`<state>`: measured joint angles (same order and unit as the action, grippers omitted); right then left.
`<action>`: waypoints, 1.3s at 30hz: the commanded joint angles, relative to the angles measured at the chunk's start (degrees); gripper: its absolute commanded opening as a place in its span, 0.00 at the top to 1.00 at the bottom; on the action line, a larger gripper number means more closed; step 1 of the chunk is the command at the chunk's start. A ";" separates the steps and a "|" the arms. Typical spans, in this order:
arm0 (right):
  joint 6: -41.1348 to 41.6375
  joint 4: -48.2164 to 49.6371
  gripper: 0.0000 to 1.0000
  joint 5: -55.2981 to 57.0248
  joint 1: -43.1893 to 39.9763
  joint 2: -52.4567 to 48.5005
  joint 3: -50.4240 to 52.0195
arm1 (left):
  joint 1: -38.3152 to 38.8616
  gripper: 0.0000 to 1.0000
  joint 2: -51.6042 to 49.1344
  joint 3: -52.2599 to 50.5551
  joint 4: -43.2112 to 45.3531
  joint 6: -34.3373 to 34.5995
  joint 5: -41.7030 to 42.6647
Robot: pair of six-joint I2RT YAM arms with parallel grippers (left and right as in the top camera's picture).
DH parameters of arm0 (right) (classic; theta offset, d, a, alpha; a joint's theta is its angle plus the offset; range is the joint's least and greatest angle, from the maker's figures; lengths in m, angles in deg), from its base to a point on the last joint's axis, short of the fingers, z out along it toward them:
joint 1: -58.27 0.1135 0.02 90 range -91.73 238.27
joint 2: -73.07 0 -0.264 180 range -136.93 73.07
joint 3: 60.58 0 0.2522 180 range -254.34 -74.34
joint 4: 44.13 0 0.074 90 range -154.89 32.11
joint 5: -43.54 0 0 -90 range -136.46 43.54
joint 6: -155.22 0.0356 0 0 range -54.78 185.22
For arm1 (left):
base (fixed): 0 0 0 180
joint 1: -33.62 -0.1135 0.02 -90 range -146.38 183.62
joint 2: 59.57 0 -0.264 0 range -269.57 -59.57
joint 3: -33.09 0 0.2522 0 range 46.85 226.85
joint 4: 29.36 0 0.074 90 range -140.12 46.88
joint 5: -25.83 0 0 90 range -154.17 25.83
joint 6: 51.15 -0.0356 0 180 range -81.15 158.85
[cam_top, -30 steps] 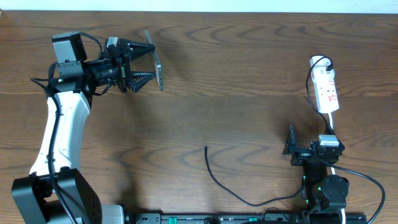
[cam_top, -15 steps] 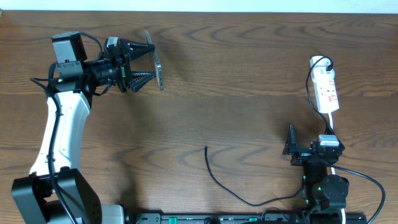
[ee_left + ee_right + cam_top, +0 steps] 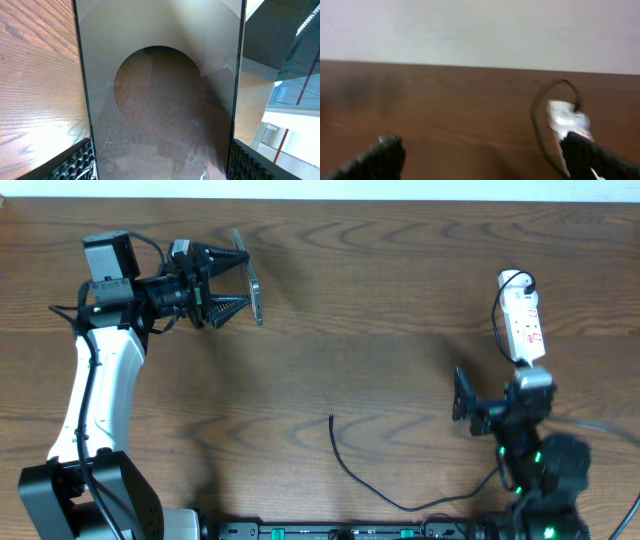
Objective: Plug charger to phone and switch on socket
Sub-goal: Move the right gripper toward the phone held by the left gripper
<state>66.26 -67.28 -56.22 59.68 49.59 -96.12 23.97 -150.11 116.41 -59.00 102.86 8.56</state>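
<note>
Even soft light; right wrist view motion-blurred.

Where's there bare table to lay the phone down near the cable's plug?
The table is bare across the middle, between the phone held in the left gripper and the charger tip, and along the far edge toward the socket. It is crowded in the near right corner, around the right gripper.
</note>
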 commanded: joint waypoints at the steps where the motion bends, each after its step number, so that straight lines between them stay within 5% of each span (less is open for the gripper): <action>1: 0.07 -0.96 0.01 -11.43 0.09 -15.08 -9.75 | -0.31 0.93 1.03 1.49 0.57 -1.18 1.77; 10: 1.95 -5.11 0.01 -43.21 2.73 -54.51 -35.50 | -0.31 0.92 1.03 1.49 0.57 -1.20 1.16; 16: 1.97 11.21 0.01 -64.46 6.16 -67.17 -39.34 | -0.31 0.93 1.03 1.49 0.57 -1.20 1.16; 24: 14.67 28.74 0.01 -61.68 11.56 -69.88 -39.34 | -0.28 0.93 1.03 1.49 0.57 -1.44 -0.83; 31: 26.25 29.31 0.01 -48.63 14.32 -70.75 -39.34 | -0.04 0.93 1.03 1.49 0.55 -2.34 -3.82; 39: 28.92 29.35 0.01 -38.64 19.85 -74.82 -39.34 | 2.93 0.93 1.03 1.49 -0.31 -2.95 -11.78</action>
<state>93.21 -37.90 -100.09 77.37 -23.48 -134.55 25.35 -150.11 116.41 -59.18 101.55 0.39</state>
